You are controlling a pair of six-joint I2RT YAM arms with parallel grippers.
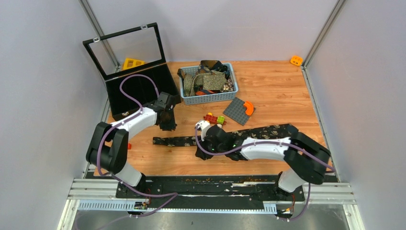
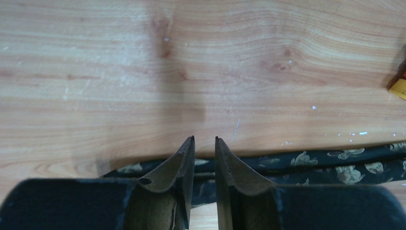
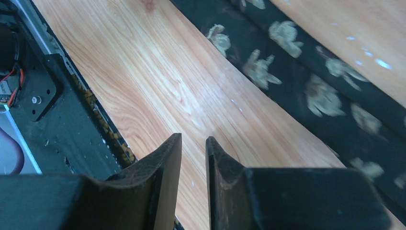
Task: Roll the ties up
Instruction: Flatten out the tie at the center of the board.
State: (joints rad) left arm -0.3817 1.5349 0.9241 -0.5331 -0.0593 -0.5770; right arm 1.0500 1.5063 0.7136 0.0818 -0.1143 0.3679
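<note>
A: As things lie on the wooden tabletop (image 1: 282, 91), where's the long black floral-print fabric tie (image 1: 179, 141)?
B: Flat across the middle, unrolled. Narrow end L, wide end R. More ties (image 1: 210, 79) heaped in the blue-grey plastic basket (image 1: 207, 99) at the back.
A: Left end effector (image 2: 204, 140)?
B: Over bare wood just behind the tie's narrow end. Jaws a narrow slit apart, nothing btwn them. Contact w/ fabric: can't tell.
A: Right end effector (image 3: 194, 138)?
B: Same narrow gap, empty. Over bare wood just beside the tie's near edge.
</note>
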